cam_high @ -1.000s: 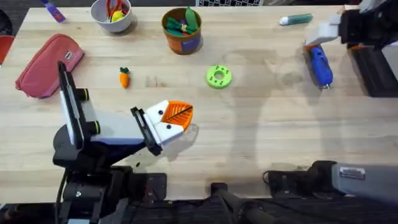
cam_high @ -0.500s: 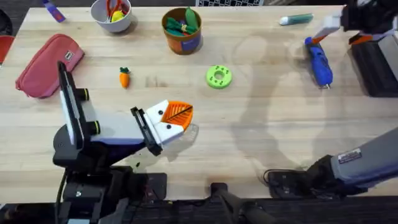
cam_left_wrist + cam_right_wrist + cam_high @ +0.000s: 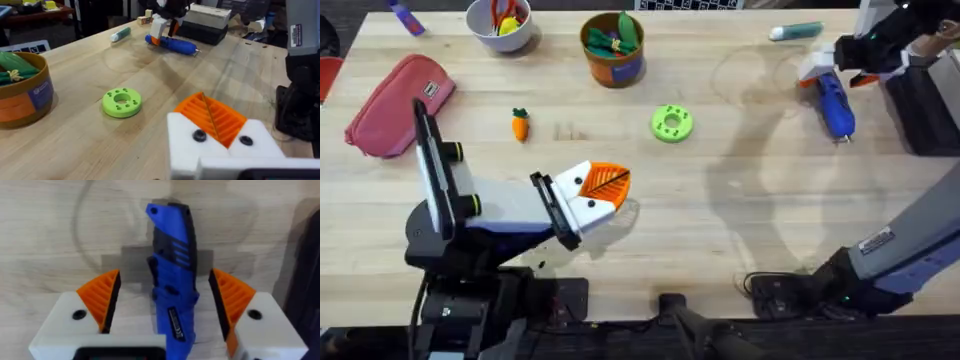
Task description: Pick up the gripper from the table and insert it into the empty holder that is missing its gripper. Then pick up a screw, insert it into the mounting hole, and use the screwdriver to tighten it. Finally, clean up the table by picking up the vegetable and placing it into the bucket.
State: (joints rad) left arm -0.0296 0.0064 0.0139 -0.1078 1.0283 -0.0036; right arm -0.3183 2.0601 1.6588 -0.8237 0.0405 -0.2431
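Right gripper [image 3: 165,305] open astride the screwdriver [image 3: 171,275], untouched.

Both grippers, the left gripper [image 3: 605,190] and the right gripper [image 3: 165,305], have white blocky finger mounts with black screws and orange ribbed pads; arm links are grey and black, with a small white label.

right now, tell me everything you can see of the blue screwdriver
The screwdriver is a blue pen-shaped tool of plastic look, with dark ridged grip patches and a thin metal bit at its near end. It lies flat on the table at the far right, beside a black block. The right gripper straddles its rear end, open, an orange ribbed pad on each side, neither visibly touching it.
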